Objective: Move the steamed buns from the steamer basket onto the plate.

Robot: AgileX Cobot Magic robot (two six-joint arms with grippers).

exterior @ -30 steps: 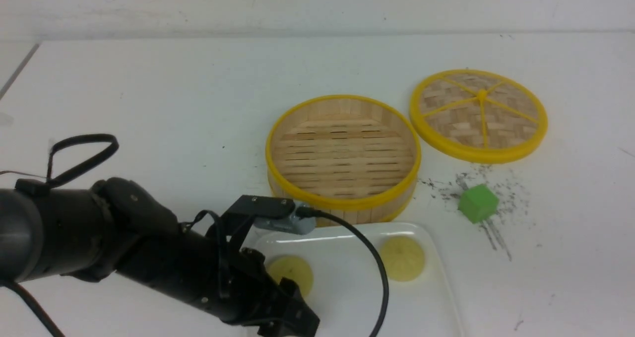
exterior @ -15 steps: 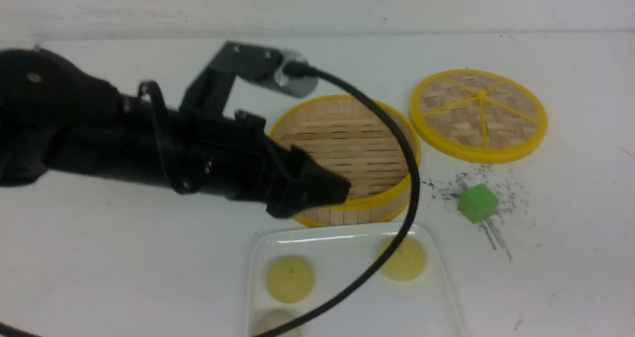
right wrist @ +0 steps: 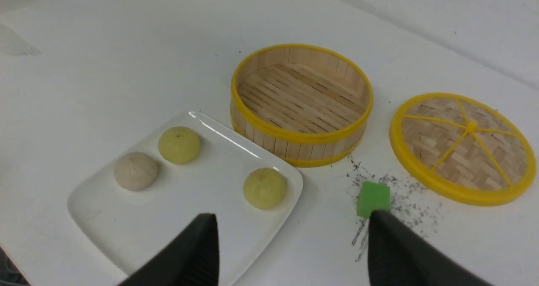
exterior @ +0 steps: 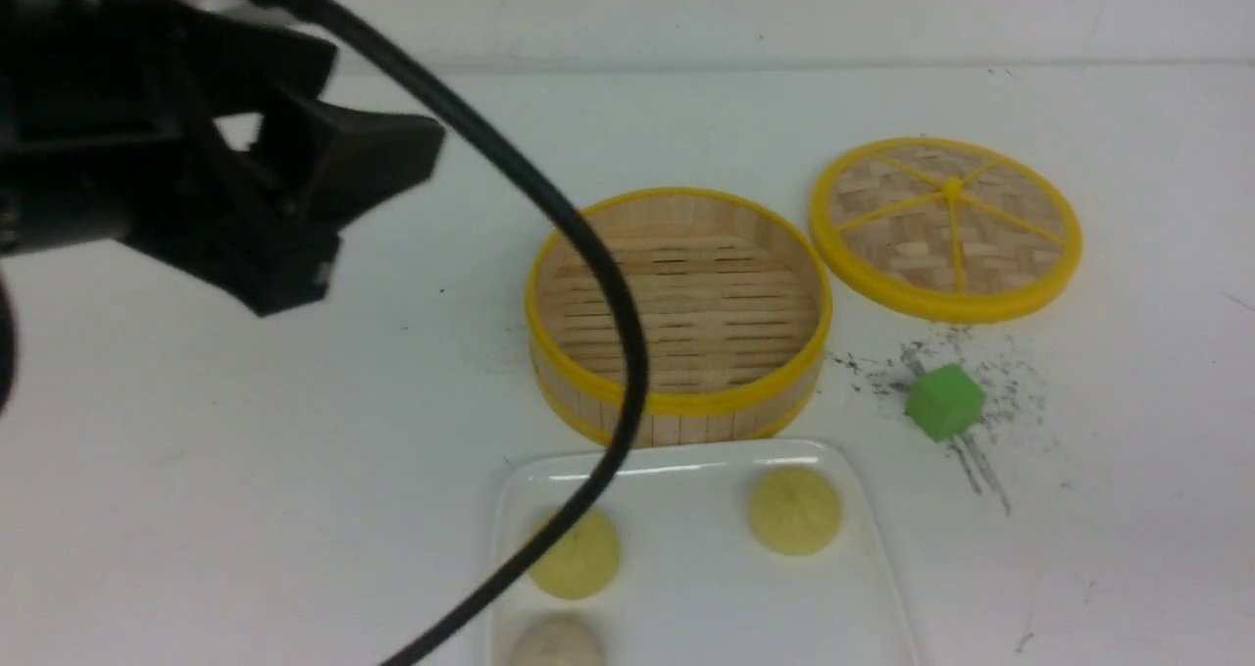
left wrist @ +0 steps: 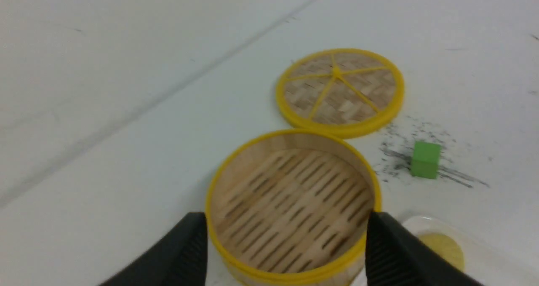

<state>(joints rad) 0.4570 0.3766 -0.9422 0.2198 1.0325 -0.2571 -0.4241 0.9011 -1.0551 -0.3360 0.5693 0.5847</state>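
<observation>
Your white worktop (exterior: 245, 401) carries the white rectangular plate (exterior: 706, 597) at its near edge. The steamer basket (exterior: 726, 303) sits just behind, slatted floor bare, with the woven lid (exterior: 946, 227) to its right. Left tool (left wrist: 286, 218) hangs above the worktop, jaws spread, gripping nothing; right tool (right wrist: 293, 217) likewise released. All three steamed buns (exterior: 795, 510) (exterior: 588, 563) (exterior: 557, 643) sit on the plate — two pale yellow, one off-white. Green cube (exterior: 944, 401) lies right of the basket.

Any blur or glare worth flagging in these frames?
Front view: left pincer and its cable are close and blurred; a glare streak marks the far rim of the plate. Left wrist view: mildly soft, steamer basket slats smeared. Right wrist view: sharpest, same rim glare.
</observation>
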